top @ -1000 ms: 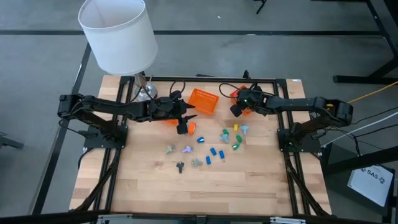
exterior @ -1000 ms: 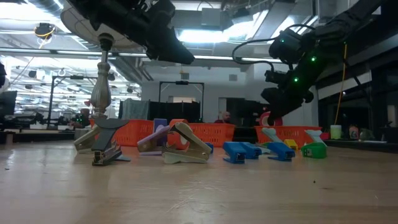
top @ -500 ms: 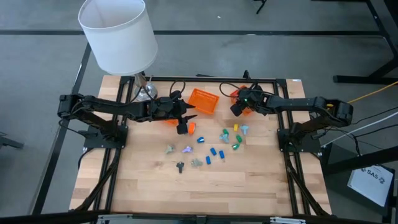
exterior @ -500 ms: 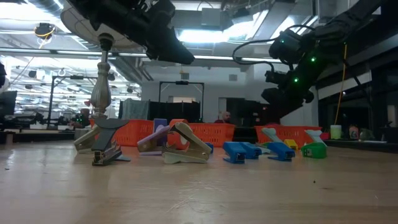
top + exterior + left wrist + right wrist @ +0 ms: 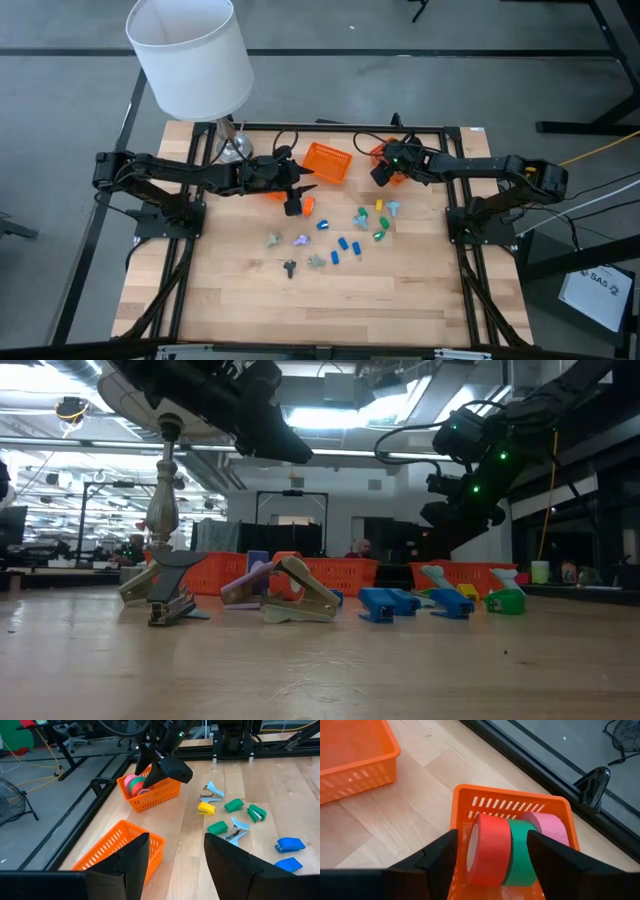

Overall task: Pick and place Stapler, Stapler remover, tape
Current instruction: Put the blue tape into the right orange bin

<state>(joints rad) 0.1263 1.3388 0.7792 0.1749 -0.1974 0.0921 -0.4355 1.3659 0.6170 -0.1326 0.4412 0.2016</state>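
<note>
My right gripper hangs open over the small orange basket at the far right. A red tape roll, a green one and a pink one stand on edge in that basket. The red roll is below and between the fingers, apart from both. My left gripper is open with nothing in it, above the table beside a larger orange basket. Blue staplers, green and yellow staplers and staple removers lie on the wood in the table's middle.
A lamp with a white shade stands at the far left, its stem behind the objects. A third orange basket lies under the left arm. An orange roll lies near the left gripper. The near half of the table is bare wood.
My right gripper has opened wide over the small basket and let go of the red tape roll. That roll no longer hangs below its fingers in the low view and stands in the basket. The left arm has kept still.
</note>
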